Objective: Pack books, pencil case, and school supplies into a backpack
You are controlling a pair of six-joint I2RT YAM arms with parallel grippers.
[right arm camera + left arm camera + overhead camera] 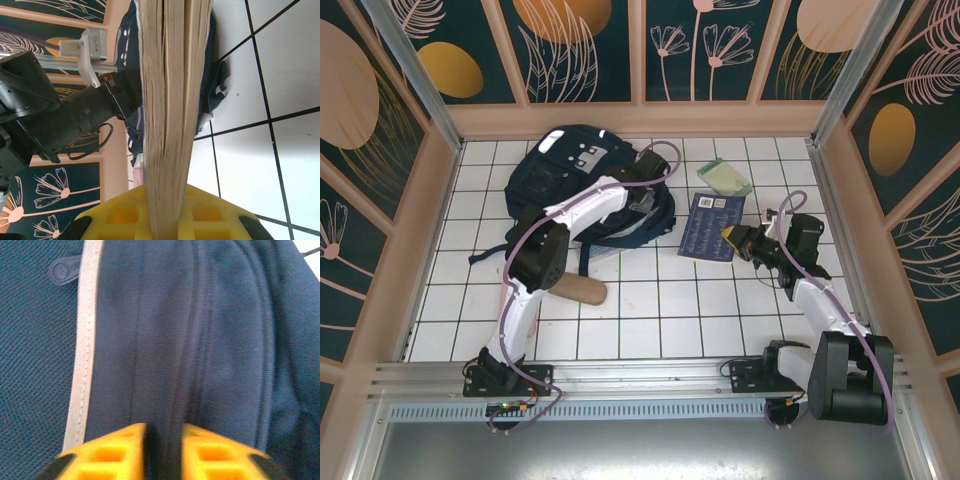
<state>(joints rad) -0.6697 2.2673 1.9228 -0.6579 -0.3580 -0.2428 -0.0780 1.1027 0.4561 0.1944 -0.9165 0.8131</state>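
The navy backpack (582,180) lies at the back left of the tiled floor. My left gripper (642,200) is at its right side, shut on a raised fold of the navy fabric (170,365) beside a pale stripe (82,365). My right gripper (732,238) is shut on the right edge of a book, whose pale page edges run between the yellow fingers (210,210). The book has a navy cover (712,226) and lies just right of the backpack. A small green book (725,177) rests beyond it. The tan pouch (578,290) lies by the left arm.
Dark teal panels in pale wooden frames (640,118) ring the white tiled floor (670,310). The left arm (75,120) stretches across the far side of the right wrist view. Open tiles stretch along the front, between the pouch and the right arm.
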